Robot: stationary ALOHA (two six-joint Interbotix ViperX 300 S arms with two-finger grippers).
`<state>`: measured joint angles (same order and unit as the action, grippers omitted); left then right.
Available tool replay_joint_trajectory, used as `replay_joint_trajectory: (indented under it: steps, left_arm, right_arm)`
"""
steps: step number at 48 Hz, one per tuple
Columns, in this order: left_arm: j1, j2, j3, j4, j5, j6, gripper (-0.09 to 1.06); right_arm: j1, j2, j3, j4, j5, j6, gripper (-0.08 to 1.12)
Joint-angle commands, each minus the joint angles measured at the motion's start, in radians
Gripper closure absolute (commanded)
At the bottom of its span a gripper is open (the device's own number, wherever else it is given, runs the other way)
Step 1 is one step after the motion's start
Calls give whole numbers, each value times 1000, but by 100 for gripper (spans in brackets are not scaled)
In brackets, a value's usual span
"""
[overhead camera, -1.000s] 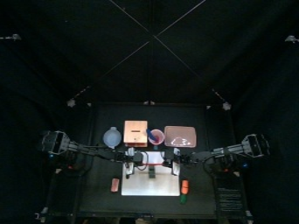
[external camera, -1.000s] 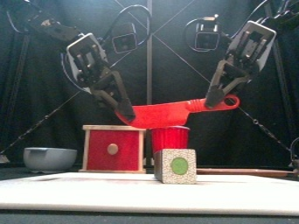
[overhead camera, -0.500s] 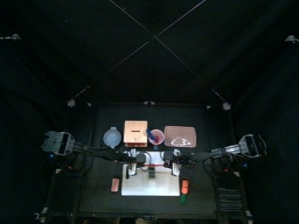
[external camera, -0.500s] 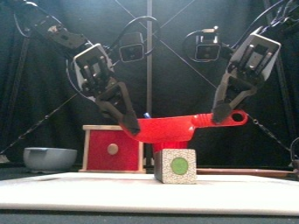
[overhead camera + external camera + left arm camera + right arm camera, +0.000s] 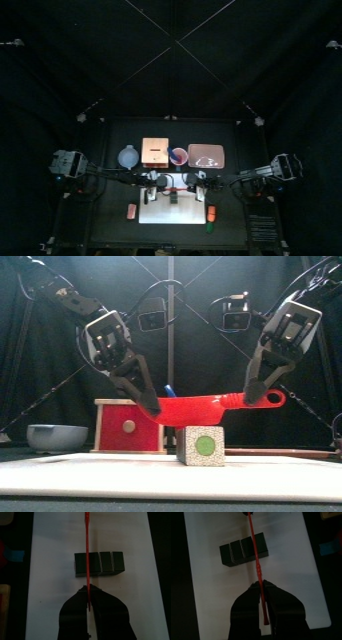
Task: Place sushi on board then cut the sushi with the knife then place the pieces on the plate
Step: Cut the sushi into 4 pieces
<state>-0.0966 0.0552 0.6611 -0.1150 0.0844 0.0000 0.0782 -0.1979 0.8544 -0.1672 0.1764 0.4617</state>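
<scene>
My L gripper & R gripper both clamp the flat red plastic toy knife, lower than 1 s ago, blade now just above the dark-green block sushi roll, which stands below and between my fingers on the white cutting board, so cut prob. abt to start.

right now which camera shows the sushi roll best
Left wrist view: the sushi roll lies whole on the white board, its block seams plain, the red knife crossing it. Right wrist view: nearly the same, turned. Front view: only its end face. Top view: too small to tell.
</scene>
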Motion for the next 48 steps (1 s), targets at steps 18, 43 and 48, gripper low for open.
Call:
replay_joint_trajectory:
  steps: [18,43,48]
  left_arm:
    - [-14,0,-25,-11,-5,-2,60]
    - [-14,28,-23,-9,-6,-2,60]
    - [-12,41,-25,-11,-8,-2,60]
  right_arm:
    - [-11,8,-8,2,20,5,72]
    - [-20,20,-6,2,34,-2,72]
    - [-20,35,-5,2,34,-2,72]
